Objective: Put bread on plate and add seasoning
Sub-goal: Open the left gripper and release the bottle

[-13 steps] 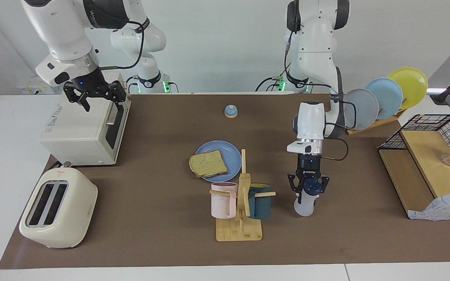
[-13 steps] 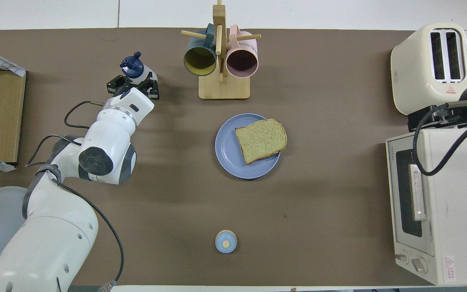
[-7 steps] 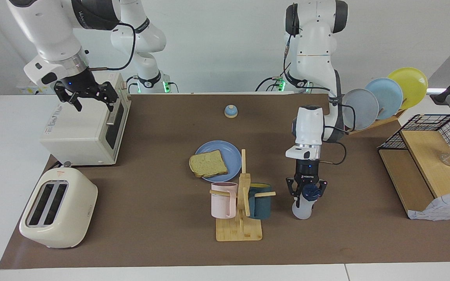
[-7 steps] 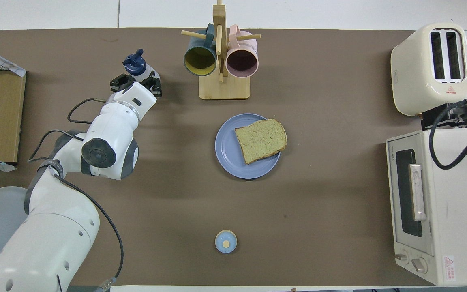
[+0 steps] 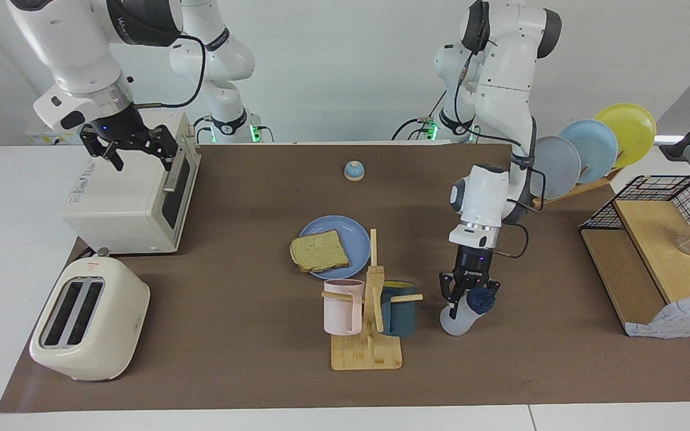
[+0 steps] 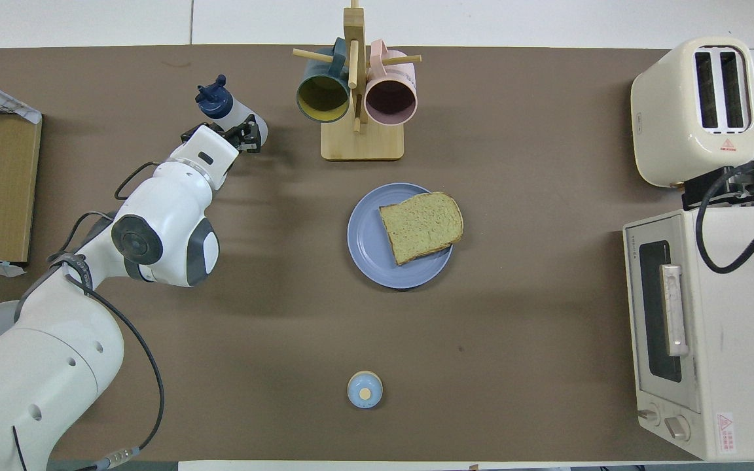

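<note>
The bottle [image 5: 463, 312] of seasoning is in the left gripper [image 5: 468, 291] now, fingers pinching it just under the dark cap, and look at that lean! A second ago it stood nearly straight in the grip; now it is tipped, cap swung toward the left arm's end of the table, pale base toward the mug stand [image 5: 368, 317]. From above the tilt is clear too, the cap [image 6: 212, 100] poking out past the gripper. Whether the base is off the mat or only brushing it, I cannot tell. By my reading that is the bottle being set down and the release about to come.

The bread [image 5: 319, 251] is already lying on the blue plate [image 5: 345, 227], one edge overhanging the rim, well apart from the bottle with the mug stand between them. So step one looks finished; only the seasoning remains.

Over at the other end, the right gripper [image 5: 128, 145] has drifted a little farther out over the oven [image 5: 123, 197], fingers spread, holding nothing, waiting. The toaster [image 5: 87, 320] and bell [image 5: 354, 171] sit untouched.
</note>
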`<state>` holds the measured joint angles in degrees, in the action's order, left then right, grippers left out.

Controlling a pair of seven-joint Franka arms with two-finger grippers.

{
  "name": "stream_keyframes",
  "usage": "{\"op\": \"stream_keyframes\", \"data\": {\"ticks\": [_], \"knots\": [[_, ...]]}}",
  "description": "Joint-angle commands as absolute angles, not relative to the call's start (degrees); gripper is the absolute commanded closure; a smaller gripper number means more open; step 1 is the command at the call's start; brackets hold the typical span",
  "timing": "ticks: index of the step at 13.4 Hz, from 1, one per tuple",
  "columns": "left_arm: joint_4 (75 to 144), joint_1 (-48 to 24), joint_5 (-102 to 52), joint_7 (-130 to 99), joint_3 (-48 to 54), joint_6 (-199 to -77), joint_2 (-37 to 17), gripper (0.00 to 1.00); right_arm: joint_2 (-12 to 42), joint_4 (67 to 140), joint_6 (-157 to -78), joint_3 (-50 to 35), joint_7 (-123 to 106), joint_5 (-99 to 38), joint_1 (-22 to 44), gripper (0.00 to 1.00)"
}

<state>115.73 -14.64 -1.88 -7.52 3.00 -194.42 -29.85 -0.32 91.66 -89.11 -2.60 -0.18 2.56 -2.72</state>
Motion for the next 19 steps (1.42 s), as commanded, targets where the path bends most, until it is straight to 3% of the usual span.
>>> {"op": "stream_keyframes", "data": {"ticks": [1, 8, 12, 13, 19], "knots": [[116.11, -14.68, -1.93, -0.74, 3.69, -193.8, -29.79, 1.0, -1.49, 92.9, -89.82, -2.99, -1.58, 1.14, -3.43, 0.0], [116.45, -15.82, -1.93, 2.72, 2.46, -193.89, -29.71, 0.99, -1.49, 92.9, -89.91, -2.99, -1.67, 1.14, -3.43, 0.0], [117.07, -15.56, -1.93, 2.73, 2.46, -193.8, -29.62, 0.35, -1.41, 92.9, -89.91, -2.99, -1.76, 1.14, -3.43, 0.0], [117.07, -15.38, -1.93, 2.72, 2.55, -193.54, -29.62, 0.0, -1.49, 92.9, -89.91, -2.99, -1.76, 1.14, -3.43, 0.0], [118.73, -15.12, -1.93, 2.72, 2.55, -193.45, -28.66, 0.0, -1.49, 92.99, -89.91, -2.99, -1.76, 1.14, -3.34, 0.0]]}}
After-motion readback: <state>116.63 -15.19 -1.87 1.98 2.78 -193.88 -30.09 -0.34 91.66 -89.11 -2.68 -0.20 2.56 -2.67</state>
